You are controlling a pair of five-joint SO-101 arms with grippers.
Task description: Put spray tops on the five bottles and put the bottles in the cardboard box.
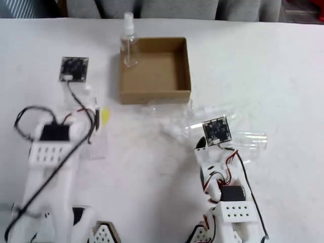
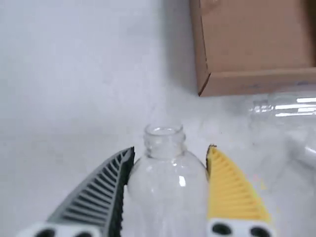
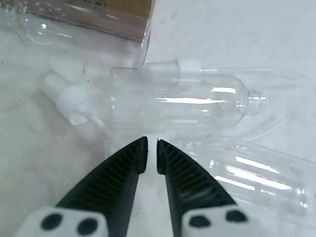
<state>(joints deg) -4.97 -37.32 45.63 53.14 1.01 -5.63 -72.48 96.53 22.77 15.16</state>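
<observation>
Clamping an uncapped clear bottle [image 2: 165, 190] near the cardboard box [image 2: 256, 44], the left gripper [image 2: 171, 149] squeezes its shoulders. The right gripper [image 3: 151, 143], closed to a slit and empty, hangs over lying bottles [image 3: 182, 101] and a loose spray top [image 3: 74, 98] before the box; one topped bottle [image 1: 129, 43] stands inside.

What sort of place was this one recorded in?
Likely an indoor tabletop robot workstation: two small arms at a white table, a cardboard box and clear bottles on it, grey seats behind.
</observation>
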